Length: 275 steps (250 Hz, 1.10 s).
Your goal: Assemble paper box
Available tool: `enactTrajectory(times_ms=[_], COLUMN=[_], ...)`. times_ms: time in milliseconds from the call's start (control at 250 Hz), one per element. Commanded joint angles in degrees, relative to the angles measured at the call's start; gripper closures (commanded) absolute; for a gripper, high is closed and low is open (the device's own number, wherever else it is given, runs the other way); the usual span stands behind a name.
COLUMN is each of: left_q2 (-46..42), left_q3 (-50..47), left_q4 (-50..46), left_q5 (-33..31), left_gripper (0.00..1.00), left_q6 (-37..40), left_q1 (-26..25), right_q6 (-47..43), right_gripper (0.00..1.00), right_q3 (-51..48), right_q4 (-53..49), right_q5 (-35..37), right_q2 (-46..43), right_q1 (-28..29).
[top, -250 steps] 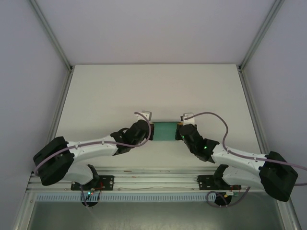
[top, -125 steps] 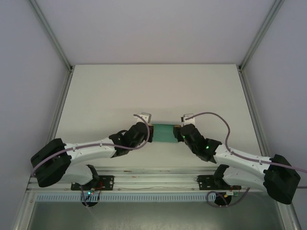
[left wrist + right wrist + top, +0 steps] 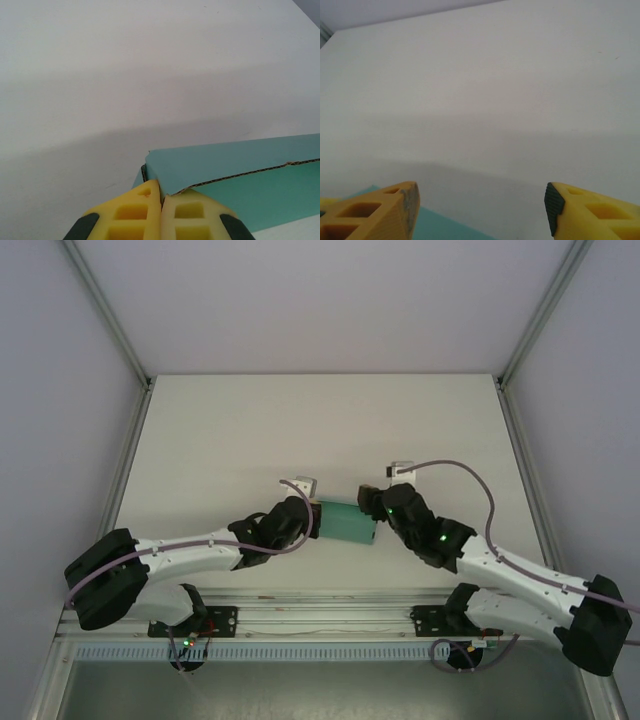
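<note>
While left jaws pinch paper box (image 3: 227,161) edge | right jaws spread, beside it

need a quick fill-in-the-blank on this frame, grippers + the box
1. The left gripper is ___ on an edge of the paper box.
2. The right gripper has its jaws ___, with nothing between its fingers.
3. Seen from the top camera, the paper box sits ___ the two grippers.

Missing words: shut; open; between.
</note>
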Motion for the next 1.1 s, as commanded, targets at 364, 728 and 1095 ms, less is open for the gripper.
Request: enactTrajectory(times_ms=[364, 728, 1095], left_q2=[1.18, -1.73, -9.51], left_q3=[-4.04, -3.61, -1.07], left_q4=[-9.22, -10.10, -17.48], left_q5=[3.48, 5.92, 6.09], left_gripper=[1.00, 0.86, 0.28], left_q6=[-0.34, 1.48, 2.47], left_q1=[-1.17, -1.20, -1.22], right_q6=[5.97, 6.72, 3.99], right_gripper=[0.37, 0.42, 0.48], right_q3=[-8.54, -14.74, -14.91], right_q4=[-1.34, 2.38, 1.86], right_q5=[-0.56, -5.20, -7.81], right_q2=[0.36, 0.12, 3.13], right_q1=[-3.21, -3.19, -3.16])
